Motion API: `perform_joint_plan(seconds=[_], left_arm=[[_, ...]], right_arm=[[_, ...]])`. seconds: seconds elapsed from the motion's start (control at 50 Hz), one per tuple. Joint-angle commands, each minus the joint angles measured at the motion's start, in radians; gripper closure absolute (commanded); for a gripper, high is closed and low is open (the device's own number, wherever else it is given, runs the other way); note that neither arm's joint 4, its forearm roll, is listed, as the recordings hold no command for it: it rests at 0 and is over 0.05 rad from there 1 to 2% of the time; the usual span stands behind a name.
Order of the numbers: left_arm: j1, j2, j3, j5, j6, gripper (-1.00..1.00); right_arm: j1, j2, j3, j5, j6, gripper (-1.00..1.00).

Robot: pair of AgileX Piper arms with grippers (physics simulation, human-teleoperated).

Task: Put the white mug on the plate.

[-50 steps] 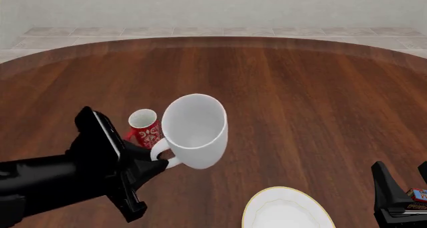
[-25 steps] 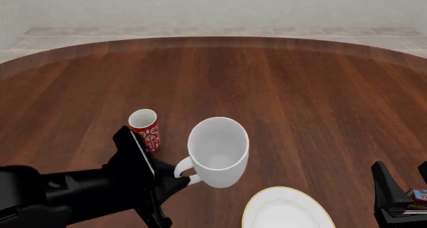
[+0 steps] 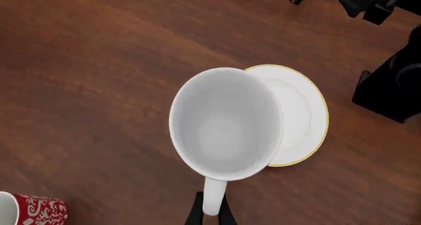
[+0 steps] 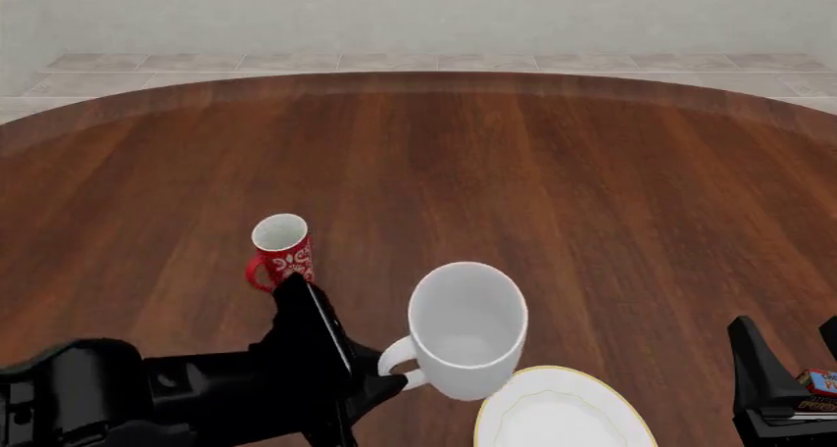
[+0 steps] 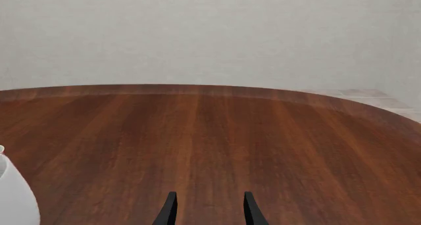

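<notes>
On the left, at about 9 o'clock on the table (image 4: 589,173), stands the little red mug (image 4: 280,249). It is upright, and inside it looks white and empty.

Just to its right and nearer the camera is the left gripper (image 4: 383,371). Its black fingers (image 3: 194,212) are pinched tight on the loop handle of the white mug (image 4: 466,329). The white mug is up in the air with its open top facing up. Nothing is inside it; you can see its bare white bottom in the left wrist view. It hangs at about 6 o'clock on the table, and its edge covers the 10 o'clock side of the plate (image 4: 563,413).

The plate lies flat on the table with its thin gold rim showing. Nothing lies on it. In the left wrist view the mug hides one side of the plate.

On the far right, at about 4 o'clock, is the right gripper (image 5: 208,210). Its two dark fingers stand a little apart, with only brown table between them. It holds nothing.
</notes>
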Motion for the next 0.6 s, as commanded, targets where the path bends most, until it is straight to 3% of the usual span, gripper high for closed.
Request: perform_joint_plan(seconds=[0.02, 0.6], left_arm=[[-0.037, 0.044, -0.01, -0.034, -0.004, 1.0], [-0.094, 0.135, -0.041, -0.08, -0.021, 1.0]], right_arm=[[0.0, 0.0, 0.0, 0.0, 0.0, -1.0], [0.0, 0.0, 0.0, 0.0, 0.0, -1.0]])
